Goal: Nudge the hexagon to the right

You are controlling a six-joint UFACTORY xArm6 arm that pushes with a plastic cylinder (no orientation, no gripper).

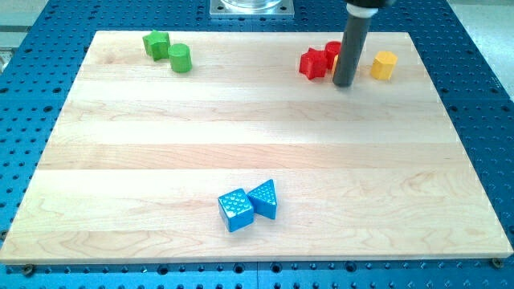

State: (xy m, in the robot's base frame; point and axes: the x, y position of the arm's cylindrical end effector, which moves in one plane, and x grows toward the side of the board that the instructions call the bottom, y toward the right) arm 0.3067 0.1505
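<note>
My tip [344,83] rested on the wooden board [241,152]; being a plain rod, it had no claw to open, close or hold. The yellow hexagon [384,65] lay just to its right, apart. Red blocks [315,63] sat immediately left. Green blocks [168,50] lay far left, blue blocks [248,205] well below-left.
</note>
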